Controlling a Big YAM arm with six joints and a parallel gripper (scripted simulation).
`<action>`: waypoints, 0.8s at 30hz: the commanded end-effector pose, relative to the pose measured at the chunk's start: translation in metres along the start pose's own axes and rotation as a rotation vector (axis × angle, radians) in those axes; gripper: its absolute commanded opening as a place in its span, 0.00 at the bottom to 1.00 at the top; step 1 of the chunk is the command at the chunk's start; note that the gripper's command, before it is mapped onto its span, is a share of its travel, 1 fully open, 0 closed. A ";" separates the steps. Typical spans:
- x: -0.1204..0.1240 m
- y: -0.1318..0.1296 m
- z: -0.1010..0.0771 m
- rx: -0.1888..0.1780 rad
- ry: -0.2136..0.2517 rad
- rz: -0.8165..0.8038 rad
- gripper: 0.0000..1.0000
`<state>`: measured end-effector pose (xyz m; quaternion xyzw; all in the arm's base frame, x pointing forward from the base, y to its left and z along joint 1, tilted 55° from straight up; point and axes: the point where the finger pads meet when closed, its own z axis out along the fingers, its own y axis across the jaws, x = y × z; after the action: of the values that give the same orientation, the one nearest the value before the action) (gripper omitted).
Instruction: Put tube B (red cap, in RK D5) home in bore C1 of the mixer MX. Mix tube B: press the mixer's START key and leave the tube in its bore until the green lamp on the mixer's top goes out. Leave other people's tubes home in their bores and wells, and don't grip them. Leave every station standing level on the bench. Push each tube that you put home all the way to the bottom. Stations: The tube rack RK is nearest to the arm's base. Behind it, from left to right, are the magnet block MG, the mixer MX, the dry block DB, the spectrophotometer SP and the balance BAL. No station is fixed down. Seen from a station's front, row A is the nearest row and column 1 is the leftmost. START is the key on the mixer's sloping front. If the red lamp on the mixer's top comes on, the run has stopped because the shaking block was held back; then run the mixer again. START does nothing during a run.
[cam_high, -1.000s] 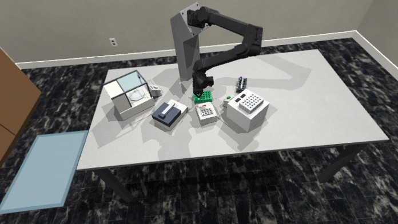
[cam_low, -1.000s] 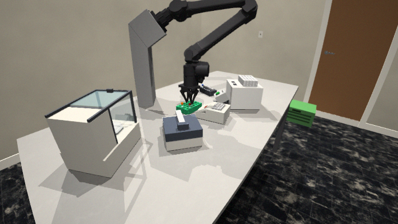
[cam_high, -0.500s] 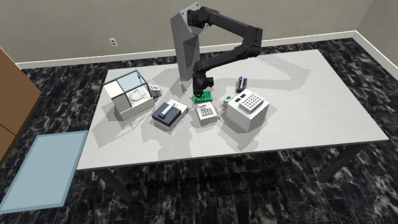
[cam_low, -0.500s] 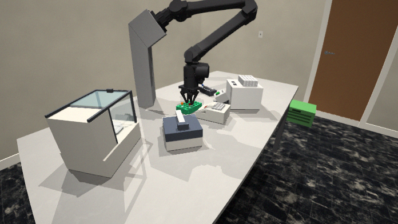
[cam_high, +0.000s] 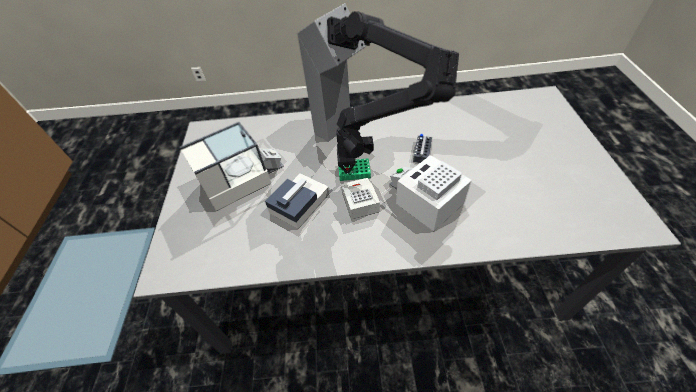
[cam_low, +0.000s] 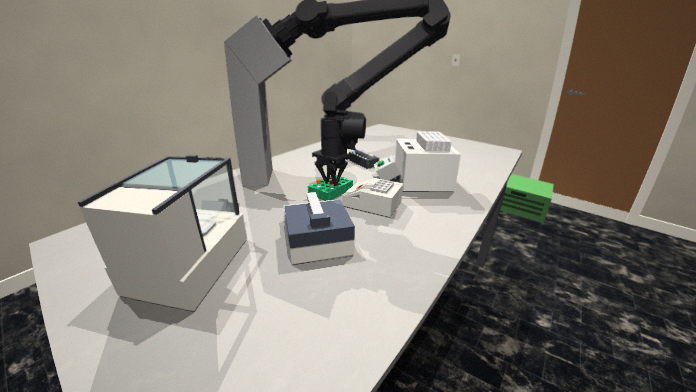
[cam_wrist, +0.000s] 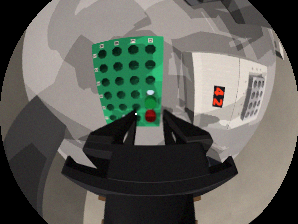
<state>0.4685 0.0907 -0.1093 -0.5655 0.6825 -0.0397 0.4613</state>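
Observation:
The green rack RK (cam_high: 355, 170) stands in front of the arm's base; it also shows in the exterior view (cam_low: 330, 188) and in the wrist view (cam_wrist: 129, 72). Tube B's red cap (cam_wrist: 150, 116) stands in the rack, right between my fingertips. My gripper (cam_wrist: 149, 113) (cam_high: 345, 165) is low over the rack, fingers part open on either side of the cap, with a gap to it on each side. The mixer MX (cam_high: 433, 192) is a white box with a block of bores on top and a green START key (cam_high: 399, 171) on its front.
An orange-capped tube (cam_low: 318, 180) and a pale-capped tube (cam_wrist: 150, 92) also stand in the rack. The dry block DB (cam_high: 361, 197) is just behind the rack. The magnet block MG (cam_high: 421, 146), the spectrophotometer SP (cam_high: 296, 200) and the balance BAL (cam_high: 226, 165) flank them.

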 end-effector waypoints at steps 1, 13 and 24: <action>-0.005 0.003 0.004 0.000 -0.010 0.001 0.36; 0.001 0.007 -0.004 -0.008 0.005 0.008 0.36; 0.001 0.007 -0.004 -0.008 0.005 0.008 0.09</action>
<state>0.4700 0.0916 -0.1096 -0.5657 0.6818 -0.0401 0.4620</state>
